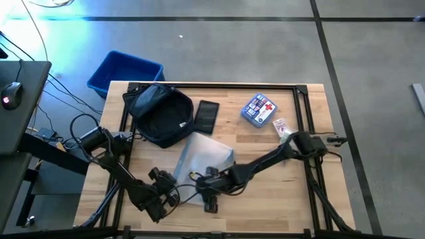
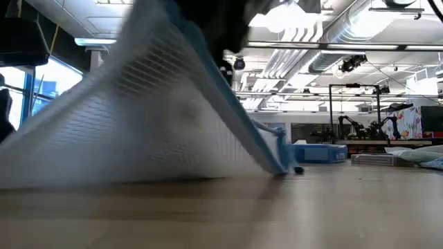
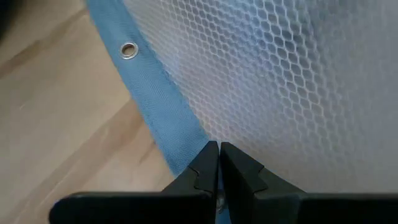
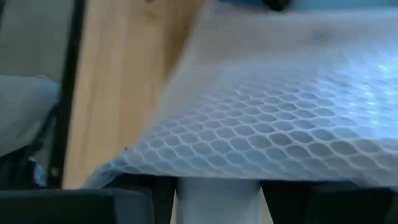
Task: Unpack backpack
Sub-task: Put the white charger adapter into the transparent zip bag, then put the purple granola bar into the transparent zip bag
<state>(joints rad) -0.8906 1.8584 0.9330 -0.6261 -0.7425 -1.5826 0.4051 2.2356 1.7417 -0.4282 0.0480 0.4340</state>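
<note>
dark navy soft fabric backpack [image 1: 159,114] lies on light wooden table [image 1: 302,199], at 11 o'clock from table centre, apart from both grippers. black flat rectangular case [image 1: 207,116] just beside it at its 3 o'clock. translucent white mesh pouch with blue fabric edging [image 1: 202,159] near table centre, at 5 o'clock from backpack. left gripper [image 3: 218,163] at pouch's 7 o'clock corner, jaws pressed together on blue edging beside small metal eyelet [image 3: 129,50]. right gripper [image 1: 211,192] at pouch's 6 o'clock edge, mesh across its fingers; jaws partly spread, grip unclear. blue first-aid pouch with red cross [image 1: 259,109] at 1 o'clock. bright-blue plastic bin [image 1: 124,71] off table, 11 o'clock.
</note>
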